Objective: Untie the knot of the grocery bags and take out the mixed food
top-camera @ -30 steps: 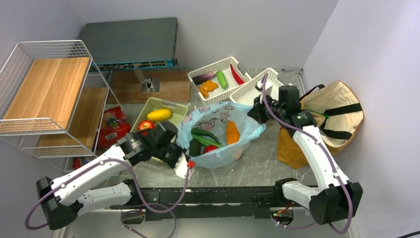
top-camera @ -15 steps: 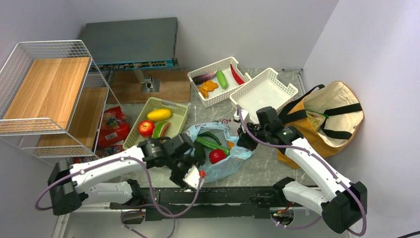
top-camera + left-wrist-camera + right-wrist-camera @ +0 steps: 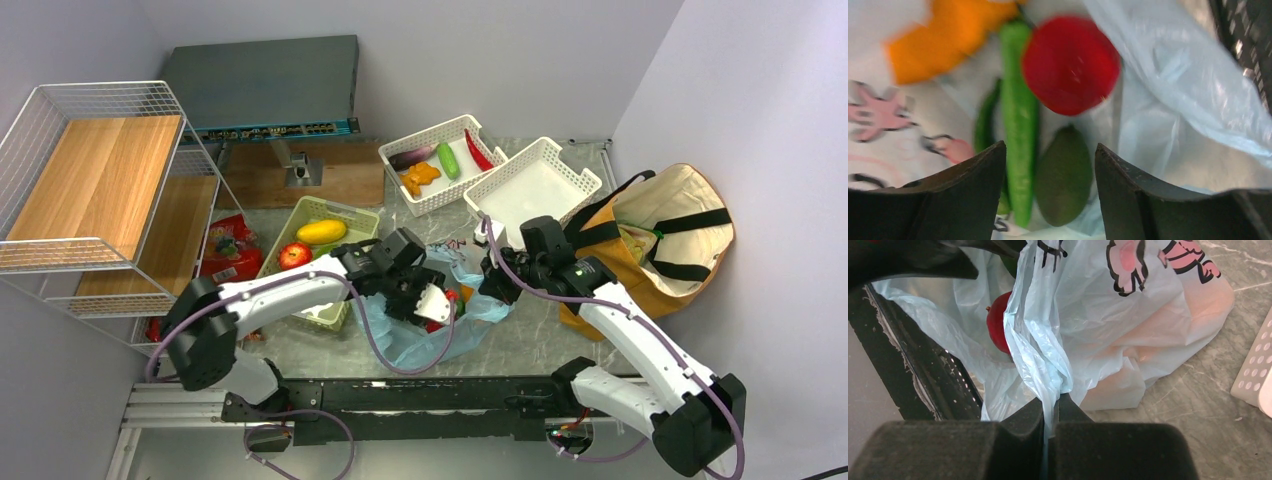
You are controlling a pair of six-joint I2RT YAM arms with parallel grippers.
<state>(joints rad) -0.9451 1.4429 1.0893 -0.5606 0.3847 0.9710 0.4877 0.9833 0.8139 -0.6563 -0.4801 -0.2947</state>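
The thin, crinkly blue bag (image 3: 1148, 315) is laid on the grey stone table (image 3: 1198, 405), a twisted fold pinched tight by the right gripper (image 3: 1050, 407). The left gripper (image 3: 1049, 152) is held apart over a round red apple (image 3: 1070, 65) and smooth dark avocado (image 3: 1064, 177) inside.

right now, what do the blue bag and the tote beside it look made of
Blue bag: thin plastic film, slightly glossy; it is translucent and crinkles where the right end effector pinches it. Tote: probably canvas, matte, with a mustard outside, cream lining and black straps.
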